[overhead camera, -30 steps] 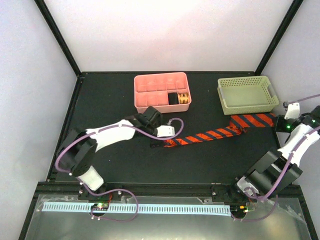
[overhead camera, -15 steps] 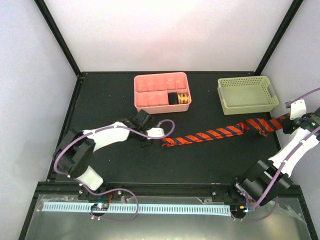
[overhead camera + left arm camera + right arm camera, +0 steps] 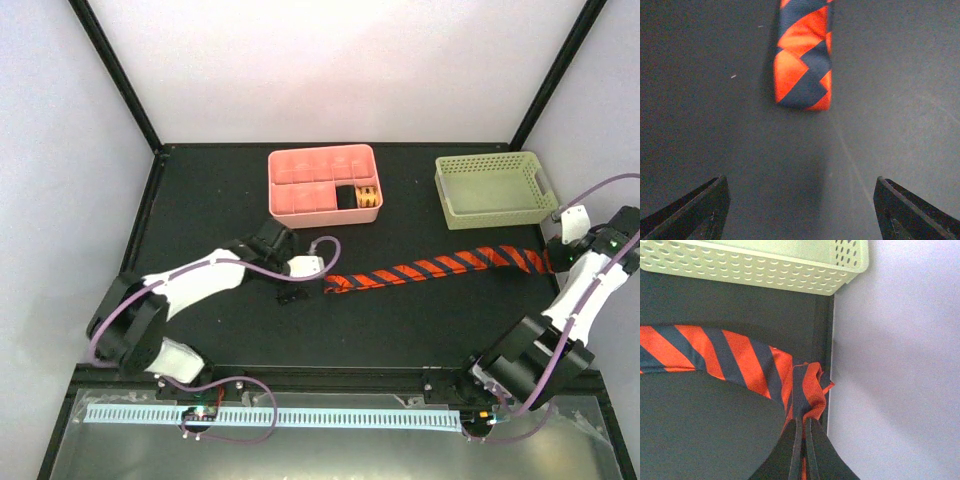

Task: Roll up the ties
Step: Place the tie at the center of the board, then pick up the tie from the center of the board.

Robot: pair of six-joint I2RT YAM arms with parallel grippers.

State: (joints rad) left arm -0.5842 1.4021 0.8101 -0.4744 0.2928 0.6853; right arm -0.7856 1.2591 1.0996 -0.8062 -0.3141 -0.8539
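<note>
**While the tie lies stretched out, one gripper bites and the other gapes**

Though both my arms are at the striped fabric, only one has hold of it. The long, narrow orange-red necktie with dark navy diagonal stripes (image 3: 430, 268) lies nearly straight on the black desk (image 3: 230, 200). It is on the side of the pink plastic compartment tray (image 3: 322, 152) that faces my bases. Its narrow end sits in front of the tray's middle, apart from the tray wall. From there the band runs rightward, well past the tray's right end.

My right gripper (image 3: 553, 262) is at that far end, much farther right than the tray. In the right wrist view its fingers (image 3: 803, 425) are clenched together on the tie's (image 3: 715, 357) wide end. The cloth bunches into folds there, at the desk's edge by the white wall.

My left gripper (image 3: 292, 292) hovers in front of the tray's left half, just left of the narrow end. In the left wrist view it (image 3: 802, 210) is spread wide and holds nothing. The blunt tip of the tie (image 3: 802, 75) lies flat on the desk (image 3: 890, 100), ahead of the fingertips and clear of them.

A pale green perforated plastic basket (image 3: 440, 190) stands to the tray's right, in the same row and apart from it. The tie's wide part passes in front of the basket (image 3: 750, 265). One right-hand compartment of the tray holds a small yellowish roll (image 3: 368, 197).
</note>
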